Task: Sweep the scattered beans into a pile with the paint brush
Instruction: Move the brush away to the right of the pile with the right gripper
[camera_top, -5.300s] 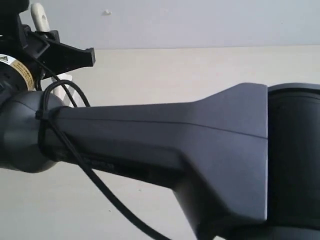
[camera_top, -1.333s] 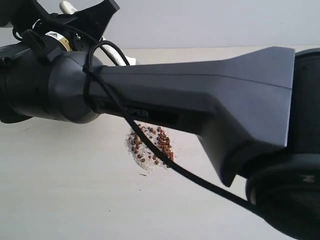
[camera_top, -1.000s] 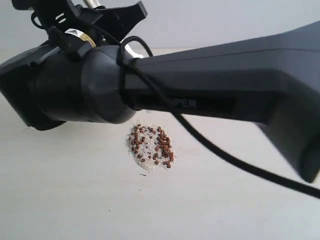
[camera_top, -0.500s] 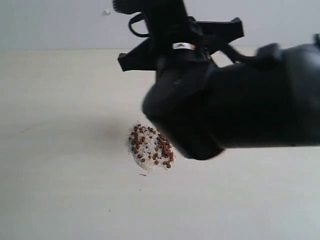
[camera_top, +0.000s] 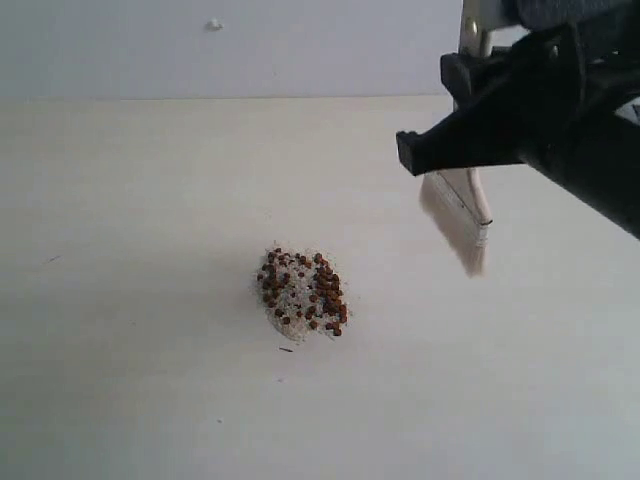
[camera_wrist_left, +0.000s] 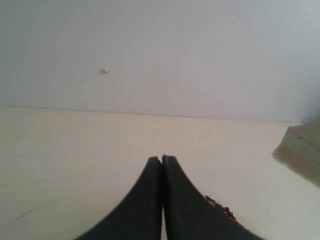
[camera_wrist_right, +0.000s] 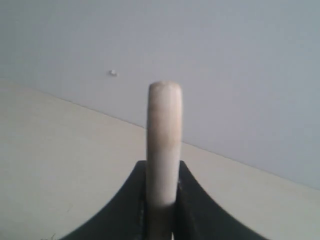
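- Exterior view: the beans (camera_top: 303, 292) lie as one tight reddish-brown heap at the middle of the frame, mingled with whitish crumbs (camera_top: 283, 306), on the cream table (camera_top: 120, 380).
- The right gripper (camera_top: 478, 135), black and blurred, fills the upper right corner and clamps the paint brush (camera_top: 462, 205).
- The brush's pale handle (camera_top: 472, 28) shows above the black finger. Its off-white bristles (camera_top: 455, 225) hang below, slanting toward the lower right.
- The bristles are right of the heap and well apart from it. They do not touch the table.
- A white patch (camera_top: 632, 110) on the arm at the right edge is cut off and unreadable.
- A small white speck (camera_top: 213, 25) sits on the pale wall (camera_top: 300, 45) at upper left.
- Left wrist view: the left gripper (camera_wrist_left: 162, 160) has its two dark fingers pressed together with nothing between them.
- A few beans (camera_wrist_left: 221, 206) peek out beside one finger, low in the frame.
- A blurred beige shape (camera_wrist_left: 300, 150) at the right edge cannot be identified.
- Right wrist view: the right gripper (camera_wrist_right: 163, 172) is closed on the paint brush (camera_wrist_right: 164, 115), whose rounded cream handle end stands up between the jaws at frame centre. No stamp on it is legible.
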